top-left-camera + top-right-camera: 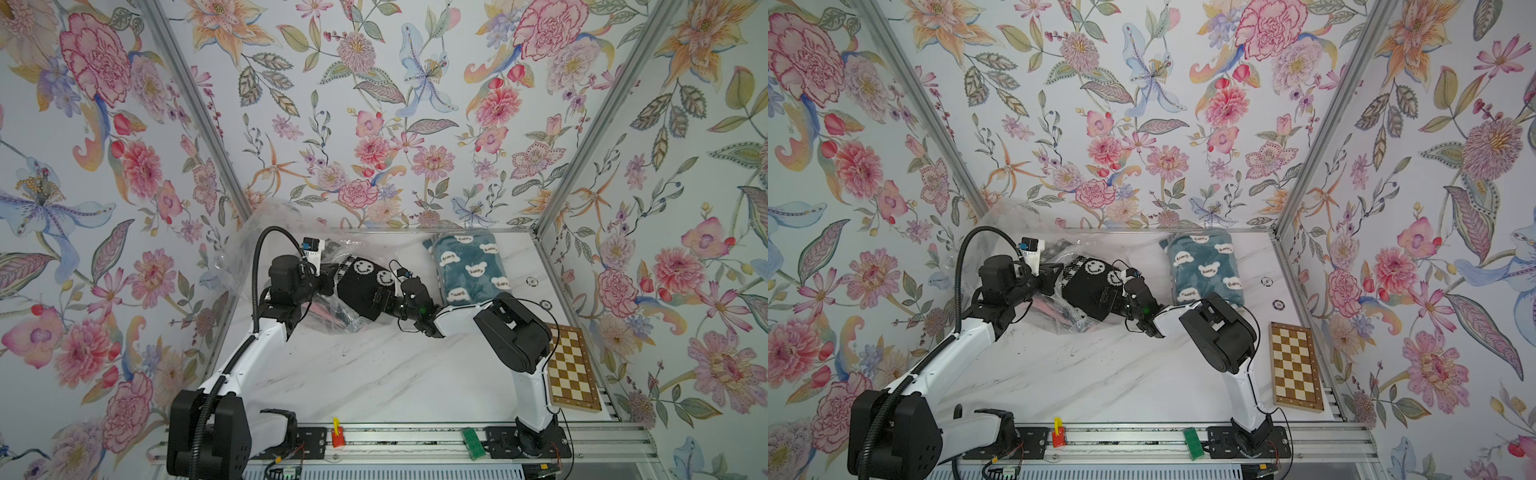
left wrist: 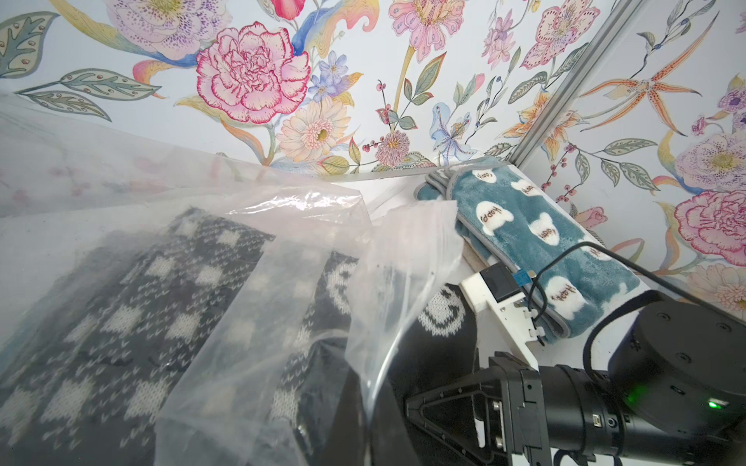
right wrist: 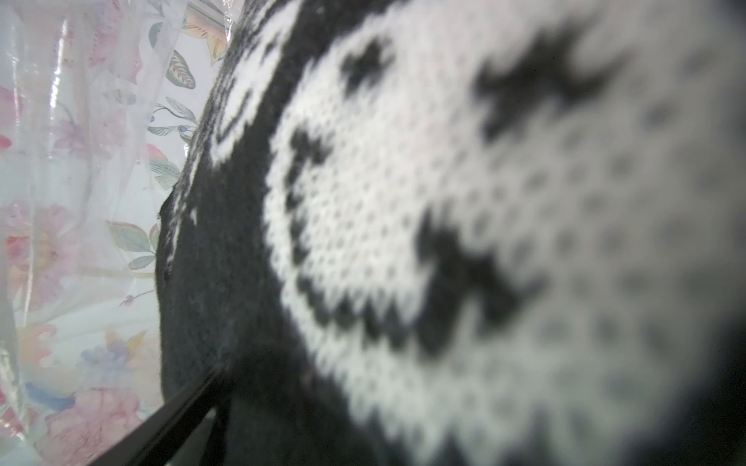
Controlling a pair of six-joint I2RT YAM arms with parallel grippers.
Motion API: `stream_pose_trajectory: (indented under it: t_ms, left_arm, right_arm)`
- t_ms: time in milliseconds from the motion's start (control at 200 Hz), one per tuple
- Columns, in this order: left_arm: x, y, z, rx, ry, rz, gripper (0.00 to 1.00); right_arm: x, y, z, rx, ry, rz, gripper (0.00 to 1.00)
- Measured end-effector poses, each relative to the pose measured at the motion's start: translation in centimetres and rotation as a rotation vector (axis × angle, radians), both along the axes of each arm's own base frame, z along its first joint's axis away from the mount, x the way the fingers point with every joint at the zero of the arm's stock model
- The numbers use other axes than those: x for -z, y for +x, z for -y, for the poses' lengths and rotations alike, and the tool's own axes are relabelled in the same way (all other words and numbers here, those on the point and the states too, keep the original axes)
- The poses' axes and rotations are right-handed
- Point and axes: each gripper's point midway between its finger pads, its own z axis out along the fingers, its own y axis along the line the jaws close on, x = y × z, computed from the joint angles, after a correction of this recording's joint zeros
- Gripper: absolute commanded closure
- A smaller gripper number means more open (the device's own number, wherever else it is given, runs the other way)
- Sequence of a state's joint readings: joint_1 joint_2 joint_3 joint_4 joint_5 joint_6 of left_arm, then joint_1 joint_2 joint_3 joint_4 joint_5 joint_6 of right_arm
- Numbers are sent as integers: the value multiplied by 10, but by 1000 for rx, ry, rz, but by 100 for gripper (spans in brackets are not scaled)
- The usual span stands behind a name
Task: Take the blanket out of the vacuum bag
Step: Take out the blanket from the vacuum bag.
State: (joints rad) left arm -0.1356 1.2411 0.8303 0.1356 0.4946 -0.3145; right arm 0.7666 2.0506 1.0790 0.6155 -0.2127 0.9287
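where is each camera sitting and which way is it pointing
Top views: high over the front edge, looking down at the table and back wall; left arm and right arm both show.
Left wrist: low by the bag, facing the blue blanket; right arm shows.
Right wrist: pressed close to the black blanket; one claw finger shows.
Shared: both wrist views catch the bag and black blanket.
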Motion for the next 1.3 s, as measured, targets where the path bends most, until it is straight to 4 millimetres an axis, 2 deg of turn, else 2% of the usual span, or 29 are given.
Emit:
stream_pose_trajectory:
  t_ms: [230,385,676,1061,1301]
  left_arm:
    - [0,0,0,0,0,0,96]
    - [0,0,0,0,0,0,96]
    - [0,0,0,0,0,0,96]
    - [0,0,0,1,0,0,96]
    - [0,0,1,4,-1,-1,96]
  right_arm:
    - [-4,1,0,9,20,-2,1]
    - [1,6,-3,11,30,-7,1]
    - [0,16,6,36,29,1,1]
    - [-35,19,9,32,49,65,1]
    - [-81,15,13,22,74,140,1]
